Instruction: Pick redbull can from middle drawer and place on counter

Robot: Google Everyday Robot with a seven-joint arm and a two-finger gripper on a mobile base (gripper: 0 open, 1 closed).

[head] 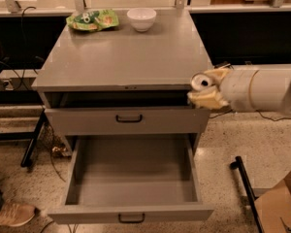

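Holding the redbull can (201, 81) between its beige fingers (209, 100), the gripper (203, 89) hangs just beside the front right corner of the counter (131, 57), outside its edge and about level with its surface. The fingers are clenched on the can, and its shiny round top faces up toward the camera. The white arm (262, 89) reaches in from the right of the counter.

At the far edge of the counter stand a white bowl (141, 18) and, to its left, a green bag (92, 19); both are well apart from the gripper. Under the front edge of the counter is a grey drawer front (87, 121) with a black handle. Lower, the middle drawer (133, 171) is pulled out, showing its flat grey floor. To the lower right of the counter, on the floor, lie a black bar (243, 181) and a cardboard box (281, 205).
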